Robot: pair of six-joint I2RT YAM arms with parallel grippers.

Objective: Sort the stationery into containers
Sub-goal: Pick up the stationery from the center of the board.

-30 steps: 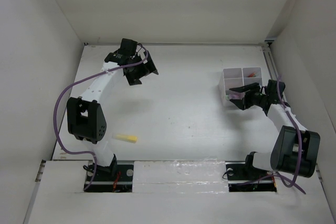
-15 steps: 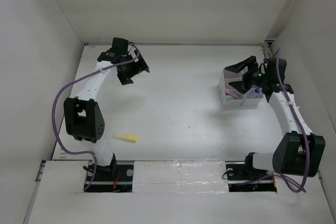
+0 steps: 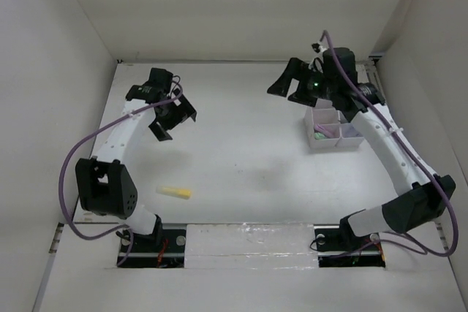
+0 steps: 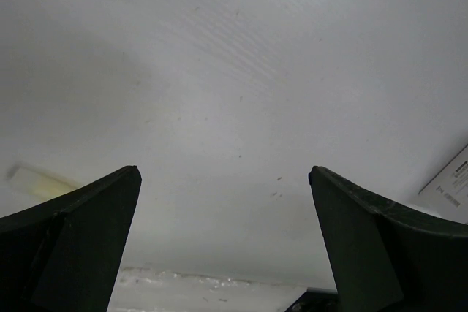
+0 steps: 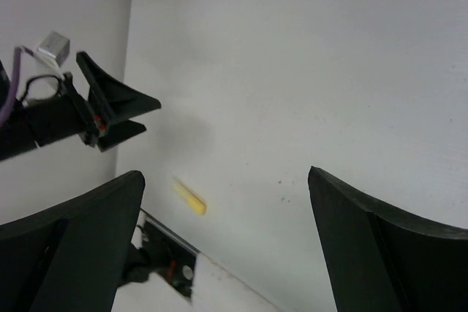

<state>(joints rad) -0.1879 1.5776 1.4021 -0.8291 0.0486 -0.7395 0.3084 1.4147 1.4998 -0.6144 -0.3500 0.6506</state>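
Observation:
A yellow marker stick (image 3: 175, 192) lies alone on the white table near the left arm's base; the right wrist view also catches it (image 5: 190, 199), blurred. The white six-compartment container (image 3: 333, 128) stands at the right, with pink and green sticks (image 3: 320, 131) in its near-left compartment. My right gripper (image 3: 289, 87) hangs open and empty, left of and beyond the container; its wrist view (image 5: 225, 177) shows table and the yellow marker between the fingers. My left gripper (image 3: 173, 118) is open and empty at the far left (image 4: 223, 171), well beyond the marker.
White walls enclose the table on the left, back and right. A taped strip (image 3: 248, 235) runs along the near edge between the two arm bases. The left gripper (image 5: 110, 107) shows in the right wrist view.
My right gripper opened fully, lifted off the container and swung left and farther back. My left gripper drifted left and nearer. The yellow marker has not moved.

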